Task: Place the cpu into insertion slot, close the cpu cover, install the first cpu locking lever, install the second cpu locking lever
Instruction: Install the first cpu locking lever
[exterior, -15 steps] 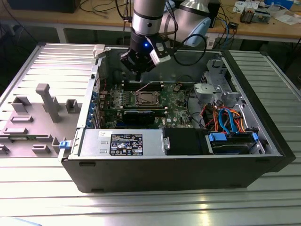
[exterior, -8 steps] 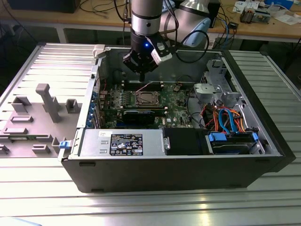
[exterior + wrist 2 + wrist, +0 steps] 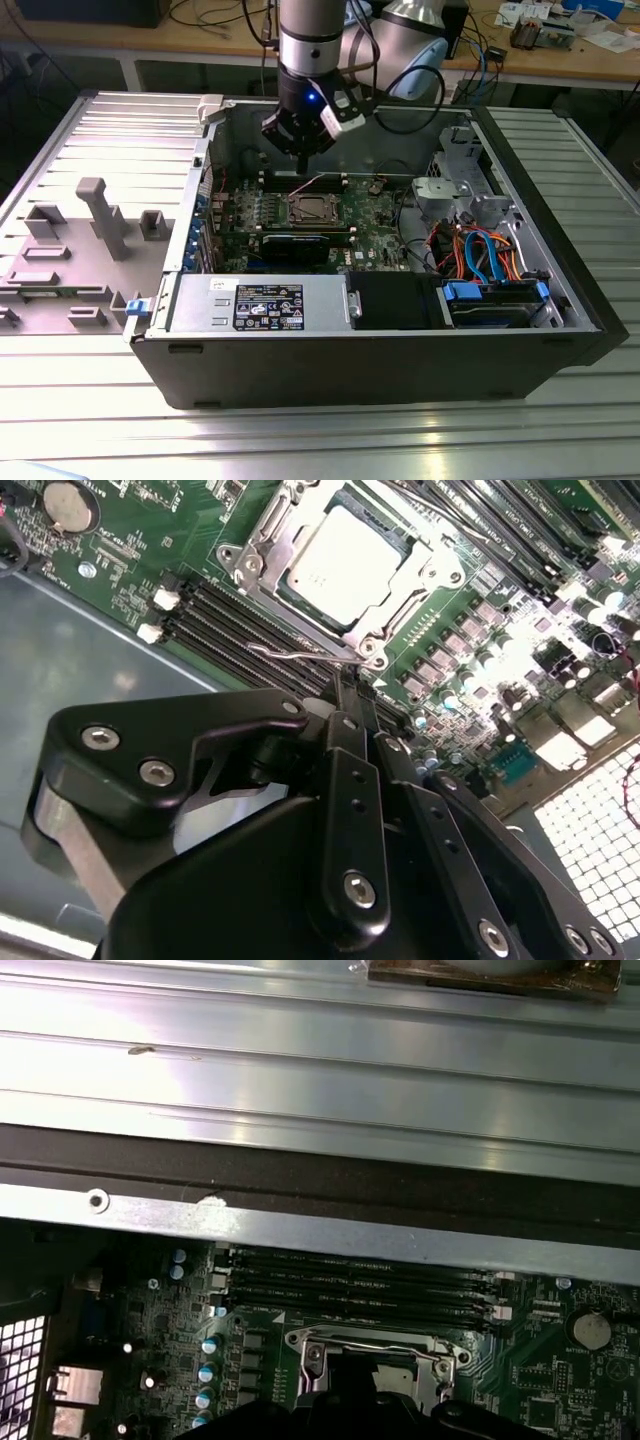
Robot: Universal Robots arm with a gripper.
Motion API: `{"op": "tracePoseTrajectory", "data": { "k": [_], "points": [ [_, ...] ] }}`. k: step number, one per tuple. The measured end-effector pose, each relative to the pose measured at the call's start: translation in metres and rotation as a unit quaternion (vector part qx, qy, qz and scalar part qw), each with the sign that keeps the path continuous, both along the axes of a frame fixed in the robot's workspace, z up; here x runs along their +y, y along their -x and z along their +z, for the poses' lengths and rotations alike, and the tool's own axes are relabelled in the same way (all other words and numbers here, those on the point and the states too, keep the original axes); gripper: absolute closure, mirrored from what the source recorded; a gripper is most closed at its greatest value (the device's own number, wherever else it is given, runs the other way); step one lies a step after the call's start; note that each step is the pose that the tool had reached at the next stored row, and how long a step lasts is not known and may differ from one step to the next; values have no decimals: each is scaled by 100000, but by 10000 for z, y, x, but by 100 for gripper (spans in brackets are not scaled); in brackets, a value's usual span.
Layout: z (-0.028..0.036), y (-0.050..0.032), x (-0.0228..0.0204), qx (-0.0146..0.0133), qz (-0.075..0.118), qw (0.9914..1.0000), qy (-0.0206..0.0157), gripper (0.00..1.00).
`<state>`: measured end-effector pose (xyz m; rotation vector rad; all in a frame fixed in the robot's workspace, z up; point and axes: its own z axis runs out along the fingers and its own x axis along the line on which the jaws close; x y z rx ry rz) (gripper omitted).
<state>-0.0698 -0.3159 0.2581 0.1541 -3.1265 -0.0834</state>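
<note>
Aluminium bench, open PC case (image 3: 560,300), graphics card (image 3: 297,243) just beside the socket. Gripper (image 3: 345,685) fingers pressed together, empty, above memory slots (image 3: 250,630). Cpu (image 3: 345,555) sits in insertion slot under closed cpu cover (image 3: 260,552).

A workshop or lab: cluttered wooden workbenches (image 3: 560,55) with cables behind a ribbed aluminium table (image 3: 300,440).

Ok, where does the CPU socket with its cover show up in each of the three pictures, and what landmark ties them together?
Exterior view: the cpu cover sits mid-board inside the open case, just below the gripper.
Second wrist view: upper centre, framing the cpu, beyond the gripper.
First wrist view: at the lower edge, partly hidden by the gripper.
Shared landmark: the black memory slots running alongside the socket.
</note>
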Motion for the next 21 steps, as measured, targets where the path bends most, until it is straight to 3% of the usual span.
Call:
{"op": "tracePoseTrajectory", "data": {
  "k": [18, 21],
  "points": [
    [-120, 4, 6, 1, -637, 99998, 60, 89],
    [-180, 5, 50, 1, -647, 99998, 252, 89]
  ]
}}
